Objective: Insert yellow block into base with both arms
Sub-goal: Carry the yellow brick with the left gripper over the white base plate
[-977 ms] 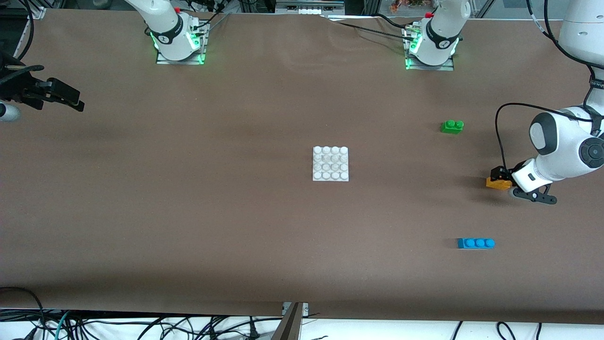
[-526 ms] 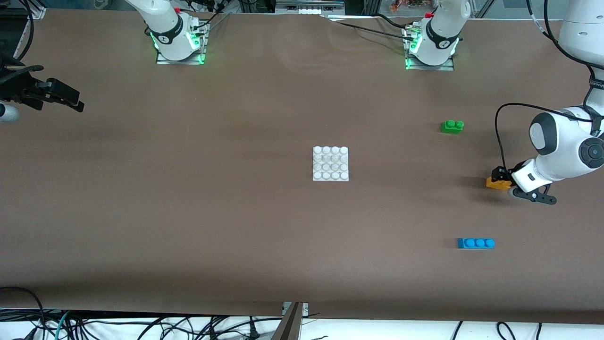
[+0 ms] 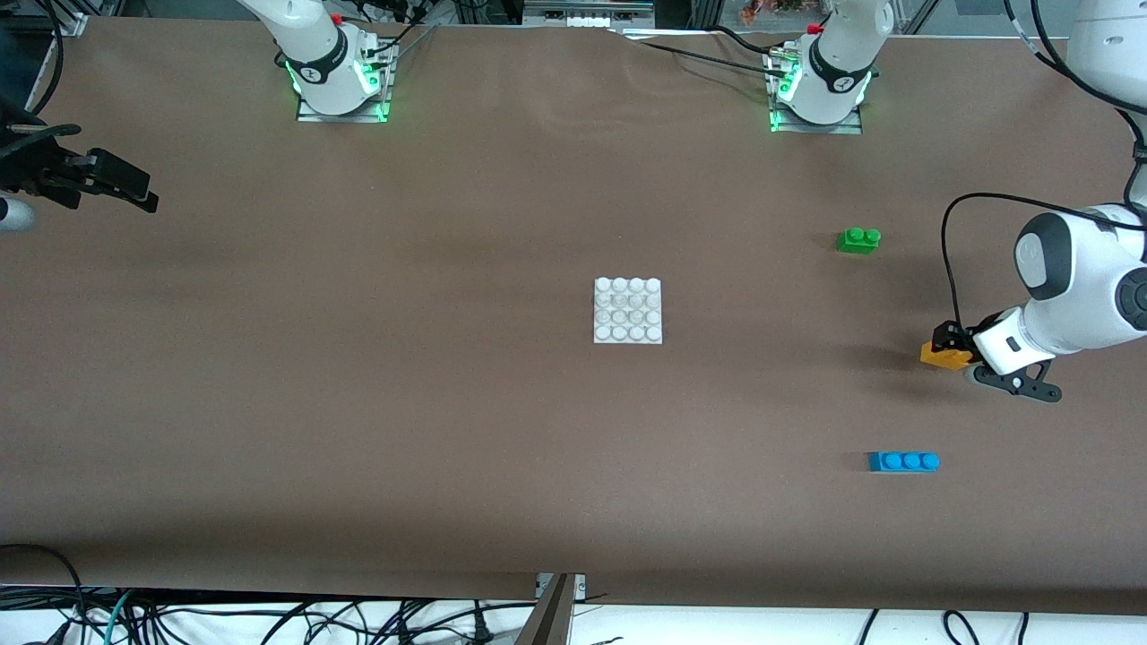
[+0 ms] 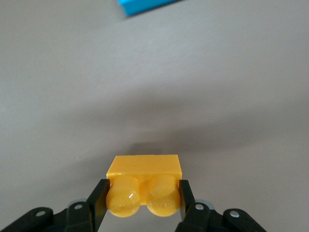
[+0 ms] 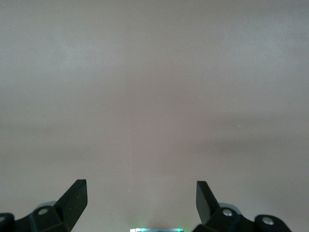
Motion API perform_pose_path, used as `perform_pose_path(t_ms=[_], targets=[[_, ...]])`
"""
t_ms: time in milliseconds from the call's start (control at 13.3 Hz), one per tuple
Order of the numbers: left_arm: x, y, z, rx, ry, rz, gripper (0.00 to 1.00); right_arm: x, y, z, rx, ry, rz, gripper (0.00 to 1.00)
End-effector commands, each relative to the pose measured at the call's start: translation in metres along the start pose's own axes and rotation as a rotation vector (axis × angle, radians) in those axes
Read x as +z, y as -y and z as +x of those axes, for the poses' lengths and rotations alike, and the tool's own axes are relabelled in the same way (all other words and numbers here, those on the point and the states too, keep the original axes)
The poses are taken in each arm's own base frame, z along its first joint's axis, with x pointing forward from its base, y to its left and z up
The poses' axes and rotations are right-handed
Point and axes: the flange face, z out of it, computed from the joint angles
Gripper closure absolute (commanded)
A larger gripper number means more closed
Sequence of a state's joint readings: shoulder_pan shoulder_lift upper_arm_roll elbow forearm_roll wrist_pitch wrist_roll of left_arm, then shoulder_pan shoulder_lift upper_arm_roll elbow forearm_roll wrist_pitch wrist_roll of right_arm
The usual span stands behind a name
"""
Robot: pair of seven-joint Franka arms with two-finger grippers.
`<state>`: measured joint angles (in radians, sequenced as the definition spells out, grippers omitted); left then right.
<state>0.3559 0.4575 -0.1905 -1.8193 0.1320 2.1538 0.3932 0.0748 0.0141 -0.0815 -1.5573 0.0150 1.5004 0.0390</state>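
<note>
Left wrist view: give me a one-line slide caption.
Left gripper shut on the yellow block, brown table below, blue brick at frame edge.

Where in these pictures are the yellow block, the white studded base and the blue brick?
yellow block (image 4: 144,165): left wrist view, on its flat side face above the two studs.
base (image 3: 627,311): front view, on the middle of its studded top.
blue brick (image 3: 903,461): front view, on its middle stud.
</note>
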Motion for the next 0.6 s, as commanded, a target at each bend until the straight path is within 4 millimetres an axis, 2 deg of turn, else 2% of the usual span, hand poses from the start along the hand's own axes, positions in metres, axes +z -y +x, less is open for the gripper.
perform_pose_path(t_ms=[0, 225, 301, 451, 526], targets=[[-0.05, -0.036, 0.015, 0.036, -0.027, 0.015, 0.61, -0.005, 0.002, -0.008, 0.009, -0.005, 0.005, 0.0], [-0.085, -0.093, 0.032, 0.024, -0.028, 0.006, 0.61, -0.004, 0.003, -0.008, 0.003, -0.001, 0.008, 0.0], [-0.095, -0.118, 0.043, 0.052, -0.051, -0.004, 0.61, -0.004, 0.003, -0.008, 0.003, -0.001, 0.008, 0.0], [-0.119, -0.179, 0.066, 0.044, -0.094, -0.004, 0.61, -0.004, 0.003, -0.007, 0.003, -0.003, 0.008, 0.0], [-0.123, -0.216, 0.071, 0.008, -0.082, -0.003, 0.61, -0.004, 0.003, -0.007, 0.004, -0.003, 0.01, 0.0]])
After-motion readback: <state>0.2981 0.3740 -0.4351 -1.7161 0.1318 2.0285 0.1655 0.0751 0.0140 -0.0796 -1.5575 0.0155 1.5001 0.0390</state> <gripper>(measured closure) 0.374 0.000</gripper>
